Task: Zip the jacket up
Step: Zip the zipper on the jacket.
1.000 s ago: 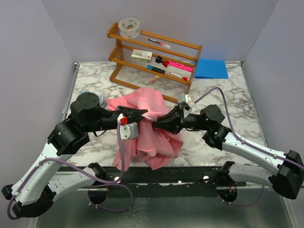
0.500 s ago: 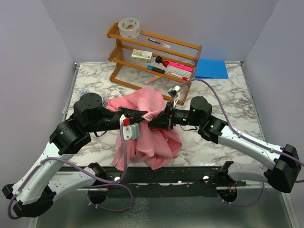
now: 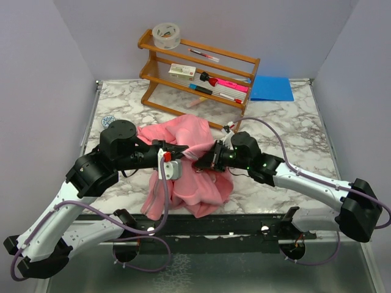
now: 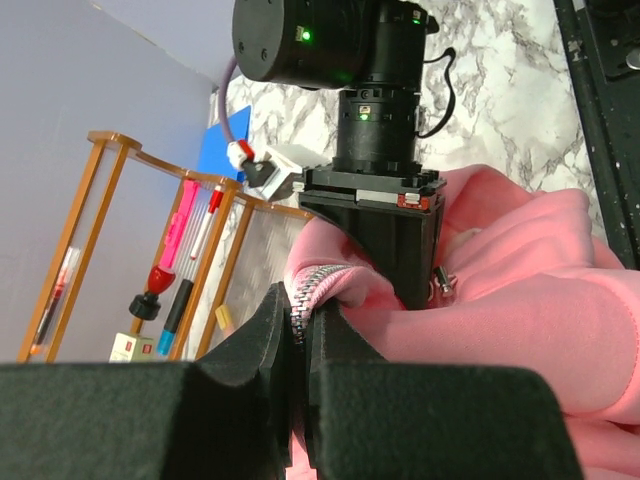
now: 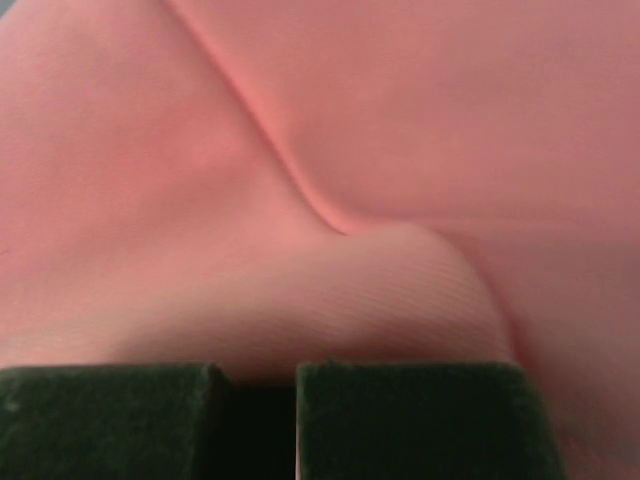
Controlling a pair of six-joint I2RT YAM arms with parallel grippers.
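Pinching the zipper teeth point(image 4: 318, 277) in my clamped left gripper point(image 4: 297, 335), jacket point(image 3: 195, 186) heaped on the table point(image 3: 293, 134); the track runs away toward my right gripper point(image 3: 206, 163), closed tight just beyond, maybe on the slider.

R wrist: jacket point(image 5: 400, 150) blurred, edges cut off; R claw point(image 3: 206, 161) tips hidden in its folds fr. above.

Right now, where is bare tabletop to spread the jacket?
Widest bare marble tabletop is at the right, between the flat blue sheet, the right arm and the soft pink fleece jacket. A smaller patch lies left of the wooden shelf rack. The centre is crowded.
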